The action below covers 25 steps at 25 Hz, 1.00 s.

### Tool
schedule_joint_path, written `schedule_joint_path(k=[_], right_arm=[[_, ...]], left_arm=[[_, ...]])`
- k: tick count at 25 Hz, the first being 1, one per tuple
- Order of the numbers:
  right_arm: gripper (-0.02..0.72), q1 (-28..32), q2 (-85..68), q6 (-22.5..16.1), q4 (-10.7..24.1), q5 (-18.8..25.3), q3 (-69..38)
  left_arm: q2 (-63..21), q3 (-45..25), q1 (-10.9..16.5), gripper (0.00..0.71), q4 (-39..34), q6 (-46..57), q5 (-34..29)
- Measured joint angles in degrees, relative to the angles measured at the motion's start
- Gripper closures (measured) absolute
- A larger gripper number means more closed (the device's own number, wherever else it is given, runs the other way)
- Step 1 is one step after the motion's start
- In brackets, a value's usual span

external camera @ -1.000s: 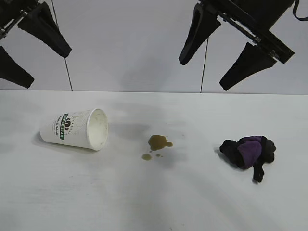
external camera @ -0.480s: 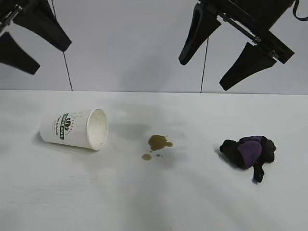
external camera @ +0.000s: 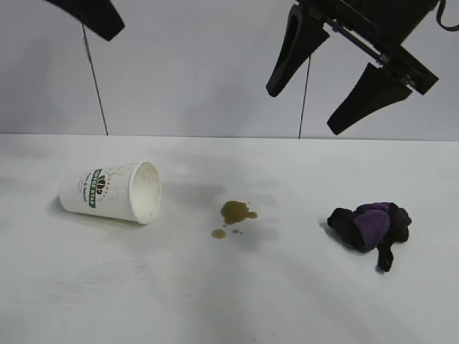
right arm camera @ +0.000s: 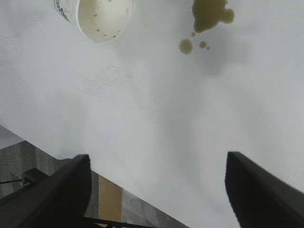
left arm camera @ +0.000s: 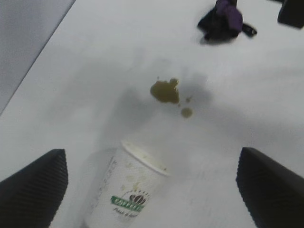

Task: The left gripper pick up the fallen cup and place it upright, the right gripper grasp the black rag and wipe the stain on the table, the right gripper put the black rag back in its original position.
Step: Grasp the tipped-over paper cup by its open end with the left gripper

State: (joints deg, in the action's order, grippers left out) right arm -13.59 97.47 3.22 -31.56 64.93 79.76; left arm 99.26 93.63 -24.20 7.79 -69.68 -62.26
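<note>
Two wide-spread black wedge fingers of my left gripper frame the fallen white paper cup, holding nothing; only my other wrist shows its inside, seemingly drop-flecked.

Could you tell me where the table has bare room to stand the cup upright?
The table is bare along the whole near edge, and between the stain and the black rag. The far strip is free too. Only the middle row, from the cup across, is occupied.
</note>
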Motion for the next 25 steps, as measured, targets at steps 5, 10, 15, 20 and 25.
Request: schedule_joint_path(k=[5, 10, 15, 20, 25], right_arm=[[0.167, 0.0, 0.0, 0.0, 0.0, 0.0, 0.0], [0.167, 0.0, 0.0, 0.0, 0.0, 0.0, 0.0], [0.167, 0.0, 0.0, 0.0, 0.0, 0.0, 0.0], [0.167, 0.0, 0.0, 0.0, 0.0, 0.0, 0.0], [0.167, 0.0, 0.0, 0.1, 0.0, 0.0, 0.0]], left_arm=[[0.0, -2.9, -1.8, 0.015, -1.4, -1.7, 2.8], [0.0, -10.3, -1.8, 0.015, -3.3, -10.9, 8.0], [0.0, -17.3, -1.8, 0.015, -4.5, -16.4, 18.6], [0.7, -20.1, -1.8, 0.015, -4.5, -15.8, 23.3], [4.9, -20.2, -1.8, 0.015, -4.8, -13.5, 23.6]])
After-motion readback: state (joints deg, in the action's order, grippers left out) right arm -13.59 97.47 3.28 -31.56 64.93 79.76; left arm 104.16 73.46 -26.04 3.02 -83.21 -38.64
